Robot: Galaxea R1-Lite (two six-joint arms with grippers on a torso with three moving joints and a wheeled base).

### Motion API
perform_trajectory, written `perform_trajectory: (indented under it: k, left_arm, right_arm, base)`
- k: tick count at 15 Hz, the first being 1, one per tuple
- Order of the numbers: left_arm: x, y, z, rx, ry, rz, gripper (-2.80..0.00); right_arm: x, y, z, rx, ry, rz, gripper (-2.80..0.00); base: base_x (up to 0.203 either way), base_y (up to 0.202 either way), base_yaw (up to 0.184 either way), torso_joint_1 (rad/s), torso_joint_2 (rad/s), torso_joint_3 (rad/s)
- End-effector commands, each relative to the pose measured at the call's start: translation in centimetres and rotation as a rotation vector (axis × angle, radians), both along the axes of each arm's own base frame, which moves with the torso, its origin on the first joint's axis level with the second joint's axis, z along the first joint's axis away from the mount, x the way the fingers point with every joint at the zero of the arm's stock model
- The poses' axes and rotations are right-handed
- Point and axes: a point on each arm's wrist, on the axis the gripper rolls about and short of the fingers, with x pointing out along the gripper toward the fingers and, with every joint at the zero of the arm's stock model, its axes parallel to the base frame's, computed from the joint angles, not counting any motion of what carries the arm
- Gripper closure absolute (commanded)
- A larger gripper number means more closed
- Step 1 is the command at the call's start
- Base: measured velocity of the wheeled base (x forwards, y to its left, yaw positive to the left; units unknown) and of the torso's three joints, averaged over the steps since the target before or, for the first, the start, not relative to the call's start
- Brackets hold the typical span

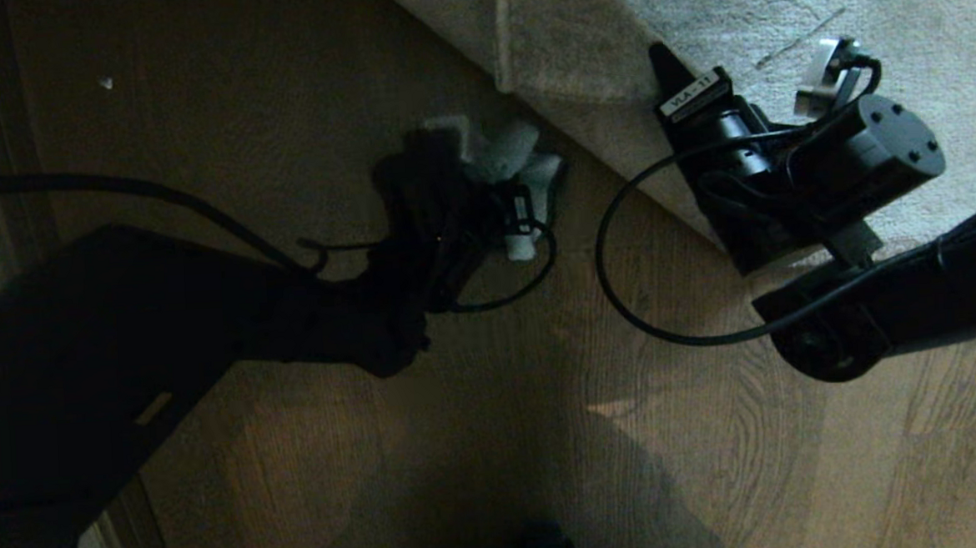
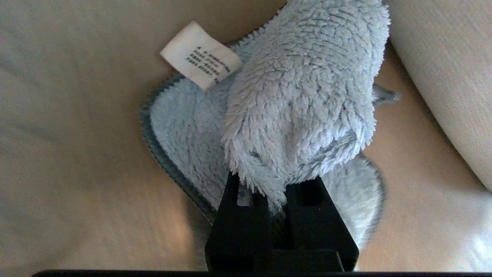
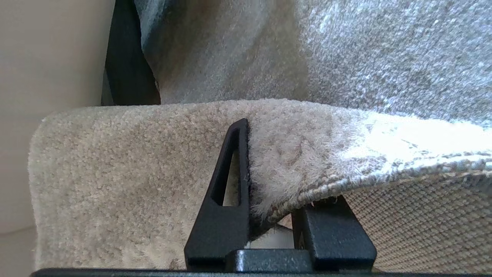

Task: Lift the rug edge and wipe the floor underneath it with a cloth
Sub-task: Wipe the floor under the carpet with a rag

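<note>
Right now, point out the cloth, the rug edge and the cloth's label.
cloth (image 2: 307,96), left wrist view, fuzzy bunched top.
rug edge (image 3: 300,200), right wrist view, pinched border.
label (image 2: 200,55), left wrist view, tag's middle.

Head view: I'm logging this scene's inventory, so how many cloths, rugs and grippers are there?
Cloths: 1, the cloth, clamped in the left gripper.
Rugs: 1, its rug edge pinched by the right gripper.
Grippers: 2.
Total: 4.

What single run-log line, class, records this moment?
left gripper: shut on fuzzy pale blue cloth, on brown wood-grain floor | right gripper: shut on light grey shaggy rug edge, lifted
</note>
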Motion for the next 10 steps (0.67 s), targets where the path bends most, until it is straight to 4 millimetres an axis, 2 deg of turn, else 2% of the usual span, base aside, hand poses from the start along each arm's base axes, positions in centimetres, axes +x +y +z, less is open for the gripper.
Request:
perform_trajectory:
  k: [1,4,7,10]
  left_arm:
    - [1.0,3.3,1.8,-0.027,-0.038,0.086,0.00]
    - [1.5,7.1,4.0,-0.049,-0.080,0.169,0.00]
    - [1.1,9.4,5.9,-0.064,-0.115,0.214,0.00]
    - [-0.8,11.0,5.4,-0.028,-0.074,0.234,0.00]
  right_arm:
    - [-0.3,-0.1,0.4,0.023,-0.041,0.001,0.00]
    - [-0.4,-0.1,0.5,0.024,-0.043,0.003,0.00]
    - [-0.4,-0.1,0.5,0.023,-0.044,0.005,0.00]
    - [-0.6,-0.1,0.7,0.026,-0.050,0.005,0.00]
  base:
    - [0.000,0.000,0.000,0.000,0.00,0.000]
    - [0.000,0.000,0.000,0.000,0.00,0.000]
    - [0.000,0.000,0.000,0.000,0.00,0.000]
    - [0.000,0.000,0.000,0.000,0.00,0.000]
